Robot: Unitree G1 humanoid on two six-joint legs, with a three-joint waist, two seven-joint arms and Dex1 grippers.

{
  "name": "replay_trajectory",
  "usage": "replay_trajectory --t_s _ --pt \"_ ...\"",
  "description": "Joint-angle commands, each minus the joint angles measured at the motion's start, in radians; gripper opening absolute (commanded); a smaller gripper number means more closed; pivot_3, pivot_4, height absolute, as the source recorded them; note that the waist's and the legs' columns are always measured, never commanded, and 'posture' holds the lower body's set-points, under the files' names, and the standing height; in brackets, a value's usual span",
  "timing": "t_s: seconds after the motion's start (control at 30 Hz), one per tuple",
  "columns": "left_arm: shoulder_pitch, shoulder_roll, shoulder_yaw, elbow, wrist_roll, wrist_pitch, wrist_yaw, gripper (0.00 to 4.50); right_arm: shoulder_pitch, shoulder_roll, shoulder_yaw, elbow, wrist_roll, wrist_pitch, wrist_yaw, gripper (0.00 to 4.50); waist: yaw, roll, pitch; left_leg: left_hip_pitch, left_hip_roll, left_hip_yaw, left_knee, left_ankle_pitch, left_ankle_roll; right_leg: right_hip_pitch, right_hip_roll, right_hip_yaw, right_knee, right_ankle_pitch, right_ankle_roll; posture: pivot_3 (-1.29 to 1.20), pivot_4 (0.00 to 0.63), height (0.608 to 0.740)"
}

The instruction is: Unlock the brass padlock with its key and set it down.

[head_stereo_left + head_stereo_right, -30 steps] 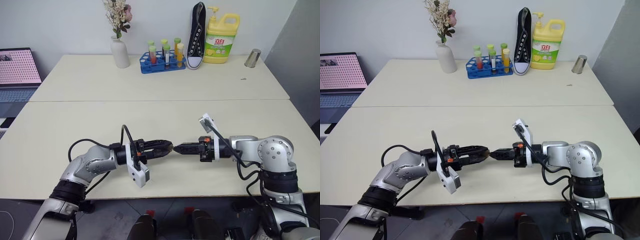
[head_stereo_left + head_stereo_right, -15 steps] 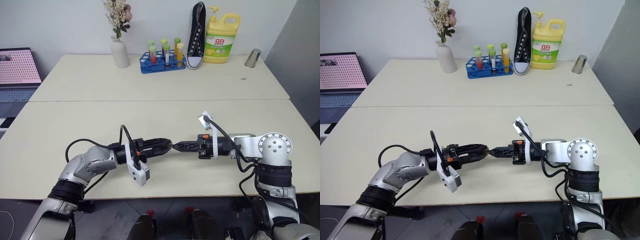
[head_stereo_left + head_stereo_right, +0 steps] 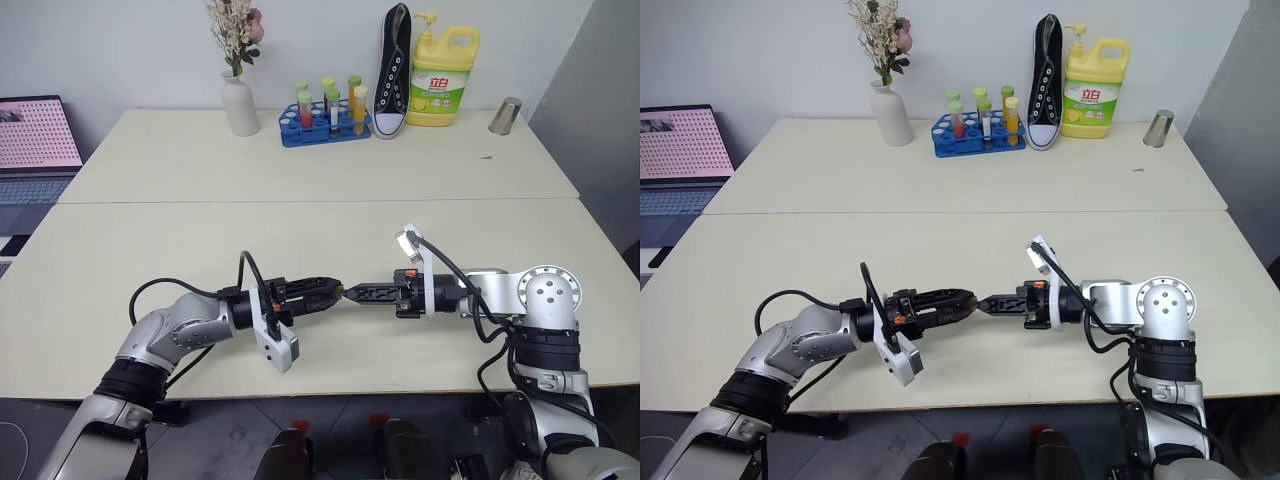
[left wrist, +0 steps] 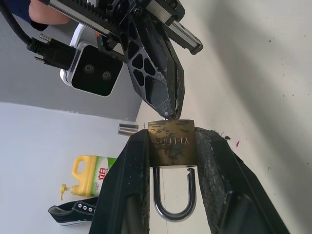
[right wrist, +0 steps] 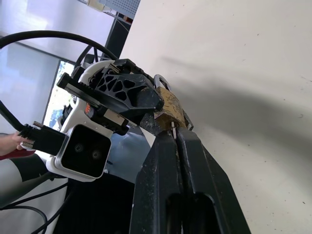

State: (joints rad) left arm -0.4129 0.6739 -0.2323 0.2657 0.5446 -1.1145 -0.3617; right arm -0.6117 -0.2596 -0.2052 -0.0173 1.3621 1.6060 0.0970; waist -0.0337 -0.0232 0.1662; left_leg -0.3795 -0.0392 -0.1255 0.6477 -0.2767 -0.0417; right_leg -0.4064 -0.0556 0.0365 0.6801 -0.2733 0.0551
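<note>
Low in the centre of the left eye frame, above the near worktop (image 3: 330,240): left pincer (image 3: 335,293) and right pincer (image 3: 352,294) tip to tip, both arms stretched inward and about level. Left pincer pinching the brass padlock (image 4: 172,141) by its two flat sides, black fingers (image 4: 130,175) partly spread to the width of the body, silver shackle (image 4: 174,195) hanging back between them, one end of the shackle apparently clear of the body with a small gap showing. Right pincer pressed together, its two fingers (image 5: 168,170) side by side with no gap, tips right at the keyway end of the padlock body; a thin sliver of metal between tip and lock, presumably the key (image 5: 173,130), too small to tell for certain. Padlock off the worktop, held in the air over the pale surface, in the lower middle of both head frames. Along the upper edge of the far worktop, well apart from the arms: white vase (image 3: 240,105) with dried flowers at upper left of centre, blue rack of test tubes (image 3: 325,120) just beside it to the right, a black sneaker (image 3: 393,70) standing on end, a yellow detergent bottle (image 3: 443,75), and a metal cup (image 3: 505,116) toward the upper right. Laptop (image 3: 35,135) with a pink screen at the left edge.
</note>
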Motion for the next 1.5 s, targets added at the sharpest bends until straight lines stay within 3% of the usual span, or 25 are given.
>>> replay_trajectory --t_s 0.03,0.17,0.23,0.37,0.6,0.63,0.73,0.93,1.5 --pt "-0.011 0.003 -0.022 -0.003 0.017 0.016 -0.001 0.95 -0.032 0.013 0.020 -0.052 0.083 -0.002 0.021 0.00 0.000 0.000 0.000 0.000 0.000 0.000 0.000 0.000 0.000 0.000 0.000 0.000 0.000 0.000 0.000 0.00 0.150 0.740" --pt "-0.008 0.002 -0.023 -0.002 0.009 0.024 0.000 0.95 -0.022 0.002 0.043 -0.109 0.044 -0.034 0.051 0.00 0.000 0.000 0.000 0.000 0.000 0.000 0.000 0.000 0.000 0.000 0.000 0.000 0.000 0.000 0.000 0.00 0.150 0.740" --pt "-0.009 0.003 -0.022 0.001 0.005 0.027 0.000 0.95 -0.009 -0.026 0.080 -0.163 0.000 -0.057 0.081 0.39 0.000 0.000 0.000 0.000 0.000 0.000 0.000 0.000 0.000 0.000 0.000 0.000 0.000 0.000 0.000 0.00 0.150 0.740" --pt "-0.007 0.006 -0.022 0.003 -0.009 0.038 0.000 0.95 0.016 -0.078 0.124 -0.224 -0.071 -0.111 0.134 1.75 0.000 0.000 0.000 0.000 0.000 0.000 0.000 0.000 0.000 0.000 0.000 0.000 0.000 0.000 0.000 0.00 0.150 0.740" --pt "-0.006 0.007 -0.024 -0.014 -0.059 0.064 -0.007 0.95 0.116 -0.406 0.388 -0.446 -0.543 -0.572 0.457 4.31 0.001 0.000 0.000 -0.001 0.000 0.000 0.000 0.000 0.000 0.000 0.000 -0.001 -0.002 0.000 0.001 0.00 0.150 0.740" --pt "-0.005 0.007 -0.025 -0.017 -0.068 0.068 -0.009 0.95 0.130 -0.423 0.405 -0.452 -0.584 -0.619 0.480 4.48 0.001 0.000 0.000 -0.001 0.000 0.000 0.000 0.000 0.000 0.000 0.000 -0.002 -0.002 0.000 0.001 0.00 0.150 0.740" --pt "-0.003 0.011 -0.031 -0.024 -0.099 0.062 -0.021 0.95 0.181 -0.369 0.363 -0.464 -0.583 -0.674 0.469 4.50 -0.003 0.000 0.000 -0.001 0.000 0.001 0.000 0.000 0.000 0.000 0.000 -0.001 -0.001 0.000 0.001 0.00 0.150 0.740" --pt "-0.006 0.008 -0.046 -0.032 -0.126 0.054 -0.042 0.95 0.196 -0.210 0.285 -0.438 -0.468 -0.580 0.382 4.50 0.000 0.000 0.000 0.000 0.000 0.000 0.000 0.000 0.000 0.000 0.000 -0.001 -0.001 0.000 0.000 0.00 0.150 0.740" --pt "-0.005 -0.005 -0.042 -0.049 -0.147 0.065 -0.061 0.95 0.137 -0.151 0.379 -0.334 -0.613 -0.634 0.457 4.50 0.001 0.001 0.000 0.000 0.000 -0.001 0.000 0.000 0.000 0.000 0.000 -0.001 -0.001 0.000 0.000 0.00 0.150 0.740"
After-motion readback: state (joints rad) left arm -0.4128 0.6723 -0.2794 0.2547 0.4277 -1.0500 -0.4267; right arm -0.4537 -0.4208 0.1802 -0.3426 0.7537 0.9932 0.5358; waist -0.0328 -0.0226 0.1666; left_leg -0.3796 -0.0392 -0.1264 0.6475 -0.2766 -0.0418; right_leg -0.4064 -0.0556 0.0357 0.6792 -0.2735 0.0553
